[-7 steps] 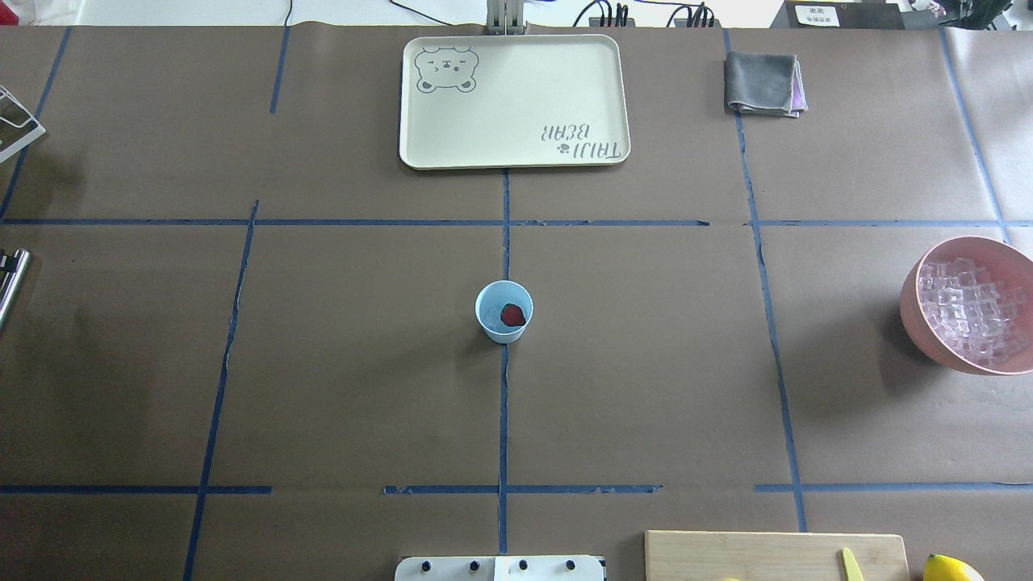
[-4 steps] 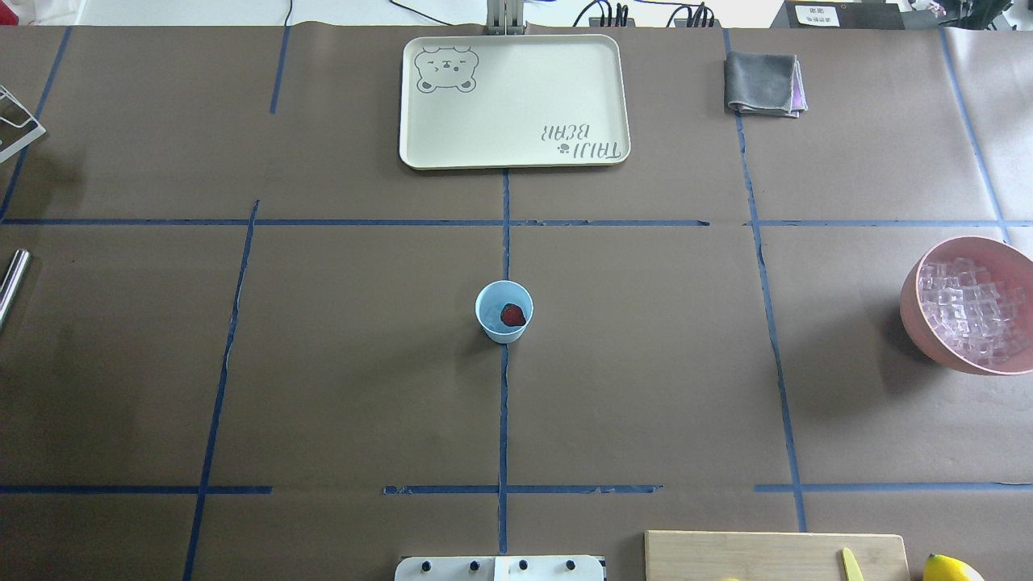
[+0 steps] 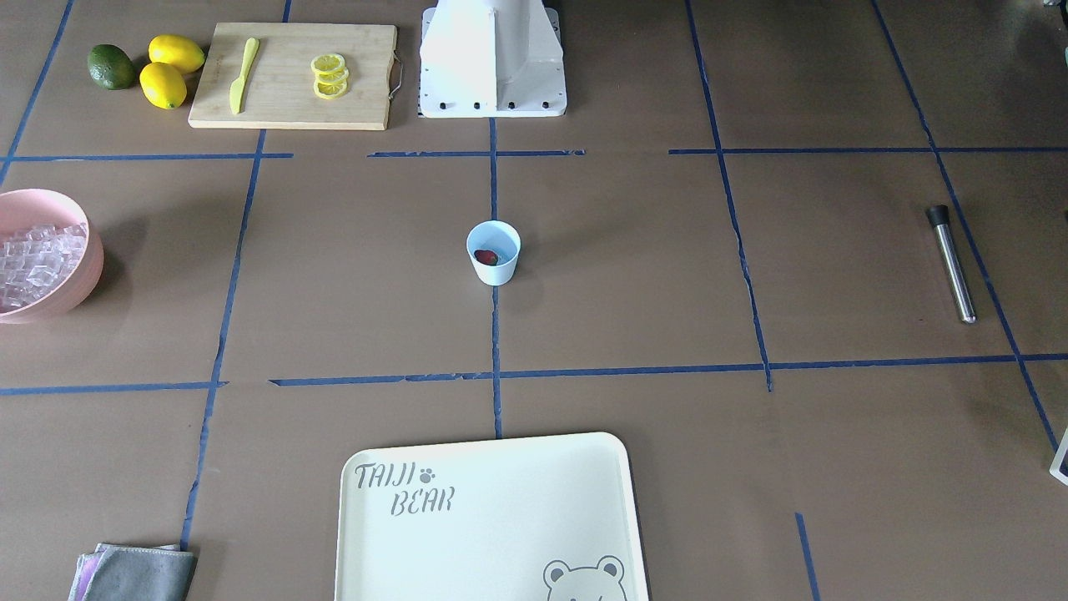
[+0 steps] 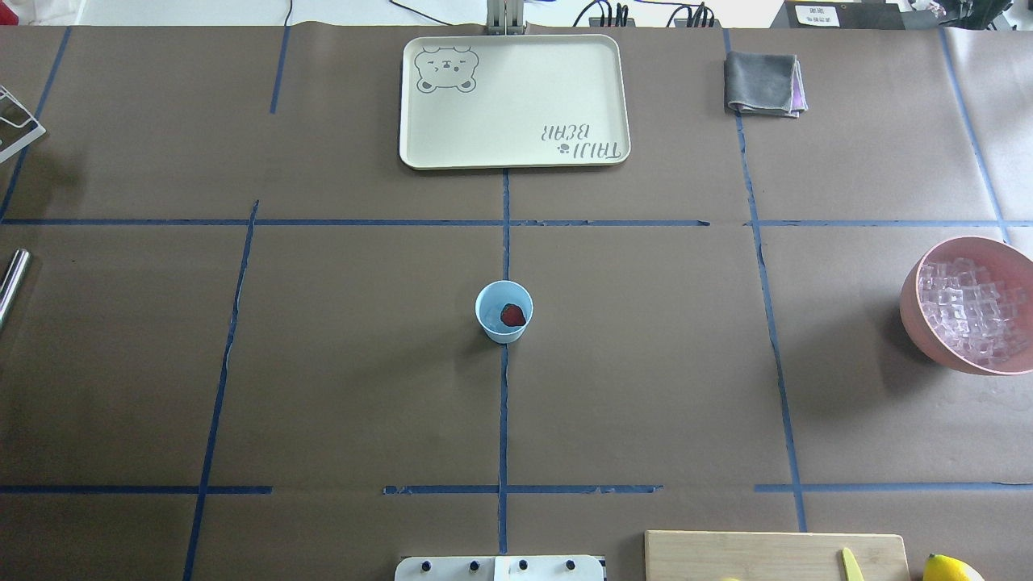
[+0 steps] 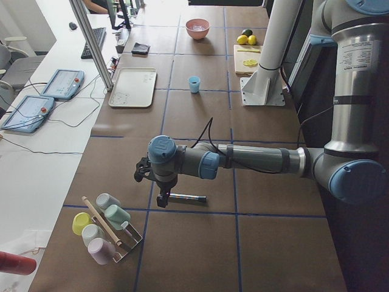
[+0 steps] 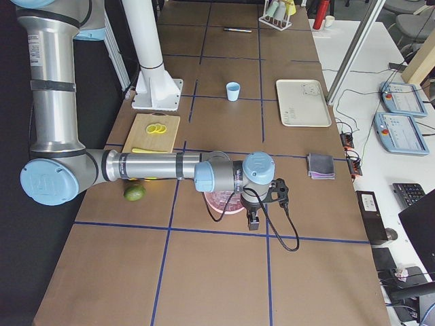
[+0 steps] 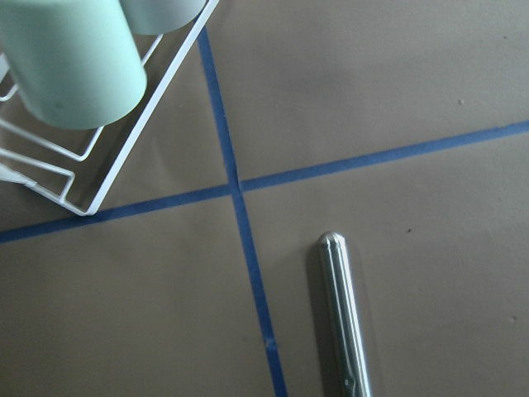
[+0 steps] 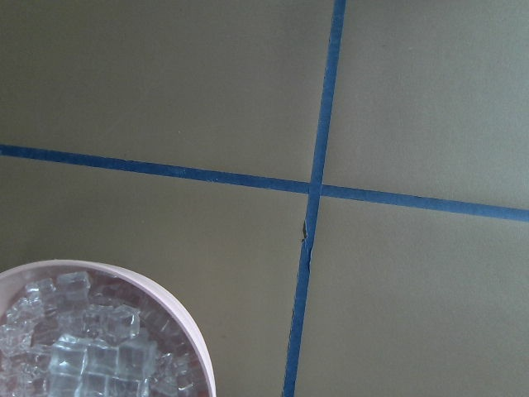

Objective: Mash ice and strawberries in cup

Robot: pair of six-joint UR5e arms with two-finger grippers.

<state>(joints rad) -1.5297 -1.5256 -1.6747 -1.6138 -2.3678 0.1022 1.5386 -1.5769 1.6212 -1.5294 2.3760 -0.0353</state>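
Observation:
The light blue cup [image 4: 503, 311] stands upright at the table's middle with one red strawberry [image 4: 513, 315] inside; both also show in the front view, cup [image 3: 493, 253] and strawberry [image 3: 486, 256]. The ice [image 4: 968, 311] is piled in a pink bowl [image 4: 912, 319] at the far right, and shows in the right wrist view [image 8: 74, 347]. My left gripper [image 5: 163, 199] hangs well above the table, near one end of a steel rod [image 5: 185, 197]. My right gripper [image 6: 253, 221] hangs beside the pink bowl [image 6: 221, 202]. I cannot tell whether either is open or shut.
The steel rod [image 3: 951, 263] lies flat at the left end, next to a wire rack of pastel cups [image 5: 103, 228]. A cream tray [image 4: 516, 101] and a grey cloth [image 4: 763, 83] lie at the far side. A cutting board [image 3: 292, 75] holds lemon slices and a knife; lemons lie beside it.
A dark part beside the steel rod at the overhead view's left edge has gone out of view. The cup, strawberry and bowl have not moved.

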